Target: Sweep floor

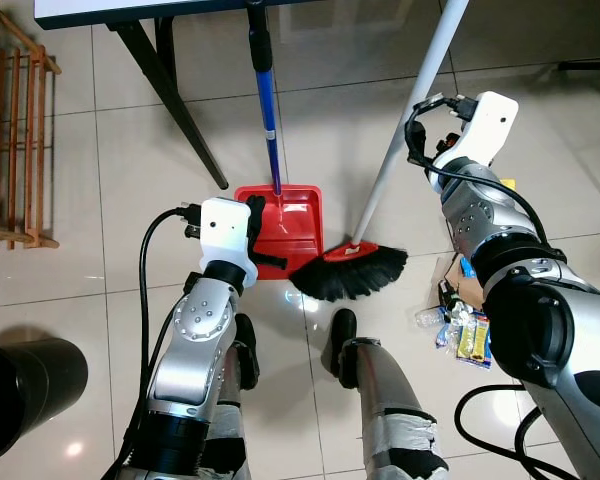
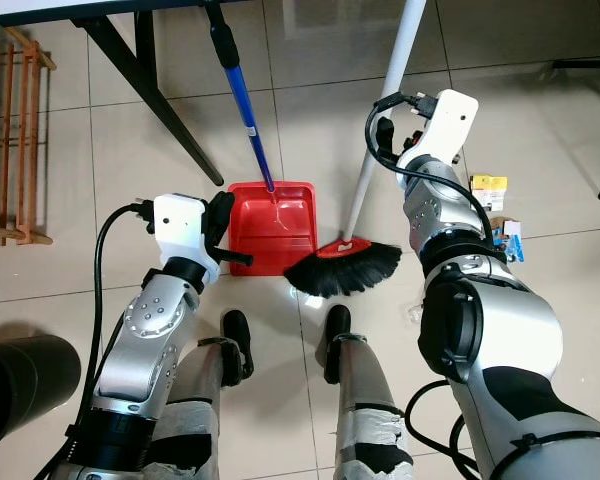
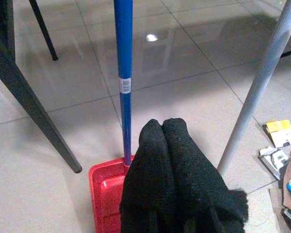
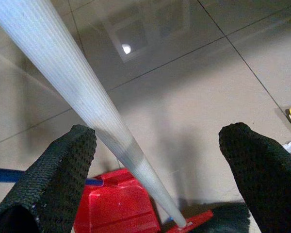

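The left tool (image 3: 172,160) has its two black fingers pressed together with nothing between them; it hovers just behind the near edge of the red dustpan (image 1: 285,228), whose blue handle (image 1: 268,110) rises straight up ahead of it. The dustpan sits flat on the tiled floor (image 1: 130,180), just past the robot's left foot. A black desk leg (image 1: 175,100) slants to the floor on the far left side of that tool.

To the right, the broom (image 1: 348,272) stands with its black bristles on the floor, touching the dustpan's right corner. Its white pole (image 1: 405,120) leans up and away, passing between the wide-spread fingers (image 4: 53,179) of the right tool (image 4: 160,160); from the wrist camera the pole lies close by one finger and well clear of the other, so nothing is clamped.

The wrist camera on the left shows scattered wrappers (image 3: 281,145) lying beyond the white pole. The head cameras add a wooden rack (image 1: 15,140) far left and a dark bin (image 1: 25,395) near the robot's left side.
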Tool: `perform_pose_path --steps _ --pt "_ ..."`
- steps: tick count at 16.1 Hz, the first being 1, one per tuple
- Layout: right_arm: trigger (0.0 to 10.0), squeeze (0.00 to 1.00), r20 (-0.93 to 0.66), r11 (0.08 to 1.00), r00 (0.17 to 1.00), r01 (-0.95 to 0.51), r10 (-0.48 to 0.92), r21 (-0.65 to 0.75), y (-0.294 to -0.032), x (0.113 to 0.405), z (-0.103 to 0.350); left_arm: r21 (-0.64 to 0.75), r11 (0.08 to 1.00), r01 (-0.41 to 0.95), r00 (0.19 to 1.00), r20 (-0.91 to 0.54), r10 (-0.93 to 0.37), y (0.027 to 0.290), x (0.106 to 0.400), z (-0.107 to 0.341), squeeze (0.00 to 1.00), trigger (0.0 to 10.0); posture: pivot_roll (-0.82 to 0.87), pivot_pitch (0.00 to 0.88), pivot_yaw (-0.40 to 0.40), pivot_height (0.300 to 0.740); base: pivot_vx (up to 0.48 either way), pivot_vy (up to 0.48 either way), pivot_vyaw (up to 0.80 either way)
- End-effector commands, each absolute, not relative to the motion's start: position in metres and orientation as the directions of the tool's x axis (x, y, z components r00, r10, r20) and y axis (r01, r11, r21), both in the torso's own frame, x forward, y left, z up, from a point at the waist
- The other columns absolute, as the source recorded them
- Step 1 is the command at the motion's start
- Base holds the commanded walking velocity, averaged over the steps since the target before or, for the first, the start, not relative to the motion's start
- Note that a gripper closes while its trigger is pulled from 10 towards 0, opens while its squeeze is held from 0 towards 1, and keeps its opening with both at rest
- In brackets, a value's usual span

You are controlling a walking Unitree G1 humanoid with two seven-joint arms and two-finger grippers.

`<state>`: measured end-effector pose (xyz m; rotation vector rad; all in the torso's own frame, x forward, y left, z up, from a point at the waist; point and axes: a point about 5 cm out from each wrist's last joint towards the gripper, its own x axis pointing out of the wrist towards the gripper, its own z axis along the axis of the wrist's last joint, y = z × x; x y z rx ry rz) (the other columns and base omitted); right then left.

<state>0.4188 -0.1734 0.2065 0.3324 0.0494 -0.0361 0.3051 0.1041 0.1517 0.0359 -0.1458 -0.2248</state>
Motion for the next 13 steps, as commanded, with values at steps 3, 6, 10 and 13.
perform_pose_path --steps 3,6,10,13 --pt "10.0 1.00 -0.100 0.924 0.994 0.075 -0.040 0.375 -0.174 0.417 0.197 0.040 0.973 0.225 0.968 0.105 -0.228 0.101 0.298 0.141 0.00 10.0 0.16 0.595 -0.003 0.740 0.000 0.000 0.00" --pt "10.0 1.00 -0.106 0.904 0.994 0.079 -0.037 0.421 -0.173 0.417 0.196 0.035 0.974 0.226 0.969 0.099 -0.228 0.100 0.295 0.139 0.00 10.0 0.16 0.604 -0.005 0.740 0.000 0.000 0.00" --pt "10.0 0.00 -0.116 0.840 0.993 0.071 -0.010 0.538 -0.167 0.418 0.197 0.031 0.973 0.227 0.969 0.097 -0.229 0.099 0.294 0.139 0.00 10.0 0.16 0.611 -0.006 0.740 0.000 0.000 0.00" --pt "10.0 0.00 -0.082 0.799 0.996 0.030 0.024 0.600 -0.161 0.421 0.207 0.024 0.972 0.232 0.968 0.092 -0.233 0.097 0.291 0.137 0.00 10.0 0.16 0.619 -0.008 0.740 0.000 0.000 0.00"
